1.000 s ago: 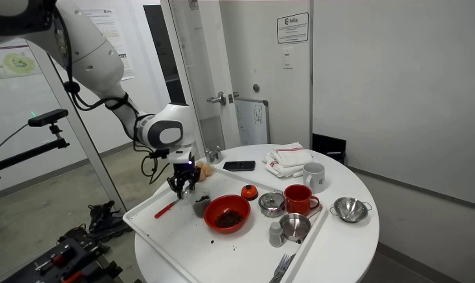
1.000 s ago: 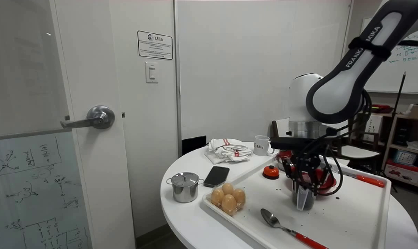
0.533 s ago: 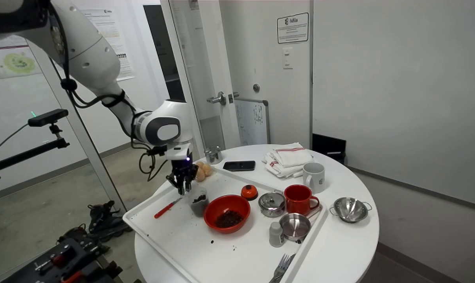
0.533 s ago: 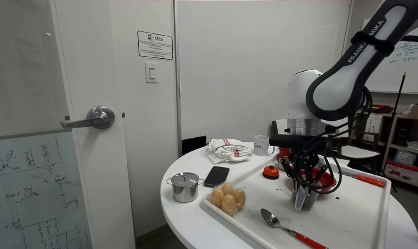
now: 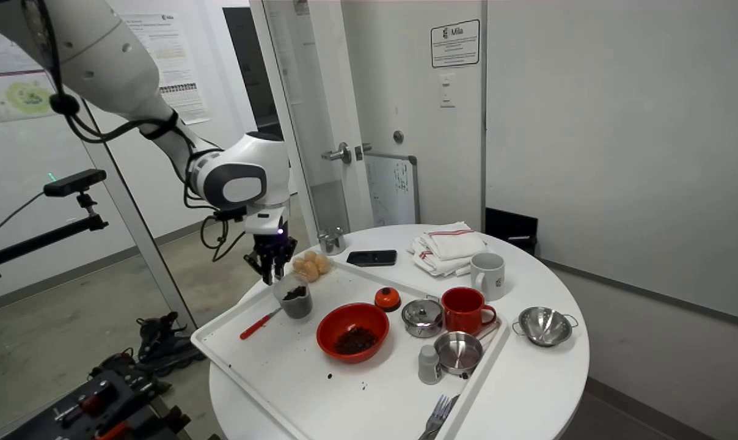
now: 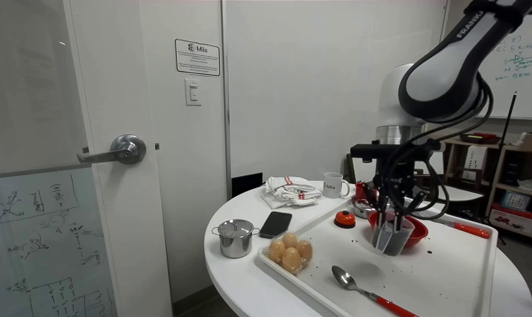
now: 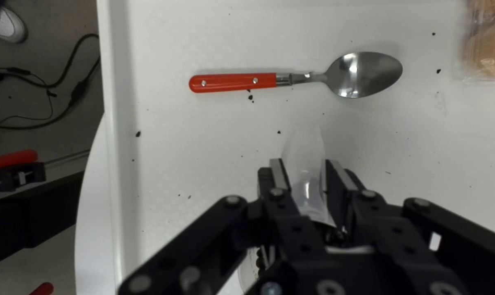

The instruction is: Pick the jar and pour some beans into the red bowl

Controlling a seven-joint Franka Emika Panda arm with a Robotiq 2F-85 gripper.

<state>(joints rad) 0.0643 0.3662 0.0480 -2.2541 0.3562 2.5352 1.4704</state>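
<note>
The jar is a translucent plastic jug (image 5: 297, 304) with dark beans inside; it also shows in an exterior view (image 6: 400, 241). My gripper (image 5: 273, 278) is shut on the jar's handle, which shows between the fingers in the wrist view (image 7: 303, 174). The jar hangs above the tray, roughly upright. In the wrist view most of the jar's body is hidden behind the gripper. The red bowl (image 5: 329, 333) sits on the tray beside the jar with dark beans (image 5: 355, 342) in it. In an exterior view the bowl (image 6: 419, 234) is partly hidden behind the jar and gripper.
A white tray (image 5: 265, 400) bears a red-handled spoon (image 7: 233, 82), a box of eggs (image 6: 291, 253), an orange call bell (image 5: 387, 298), a lidded pot (image 5: 423, 316), a red mug (image 5: 462, 310), a pan (image 5: 458, 351) and a grey shaker (image 5: 429, 365). Stray beans lie around.
My gripper and the jar have risen and moved away from the red bowl, up and left in an exterior view. More of the spoon and eggs shows there. The bowl has not moved.
</note>
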